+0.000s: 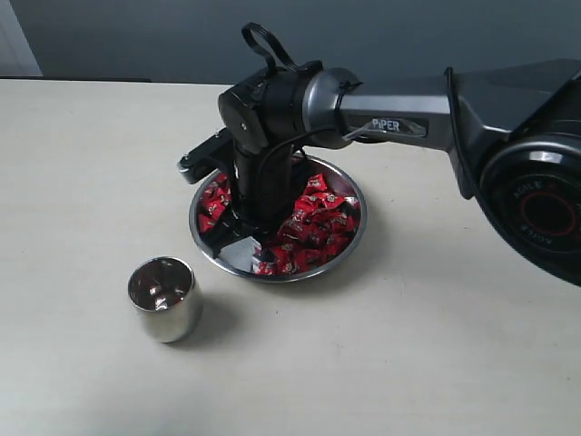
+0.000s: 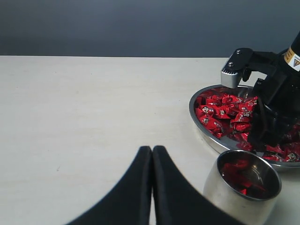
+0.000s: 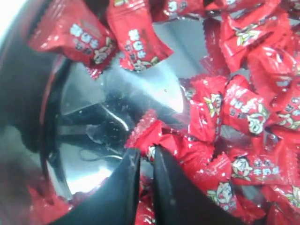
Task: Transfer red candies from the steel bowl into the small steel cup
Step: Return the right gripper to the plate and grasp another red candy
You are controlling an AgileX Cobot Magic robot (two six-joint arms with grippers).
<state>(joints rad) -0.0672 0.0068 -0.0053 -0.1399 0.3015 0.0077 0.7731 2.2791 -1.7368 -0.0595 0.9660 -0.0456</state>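
Hangs high over the table (image 2: pixel 70 117) with left gripper (image 2: pixel 152 148) pressed shut on nothing, small steel cup (image 2: pixel 236 199) just beside it. Reaches in from the right with the right arm (image 1: pixel 399 113), wrist bent steeply down into the steel bowl (image 1: pixel 361 222). Closes right gripper among the red candies (image 3: pixel 243 112), its near-closed tips holding nothing yet.

The middle of the bowl (image 1: pixel 301 275) is taken up by the right arm (image 1: pixel 272 113), lowered among the candies (image 1: pixel 318 222), so entry from above is blocked there. The cup (image 1: pixel 165 300) is left uncovered, its mouth reachable from overhead. The gap between cup and bowl seems narrow. Bare table (image 1: pixel 418 354) is left all around.
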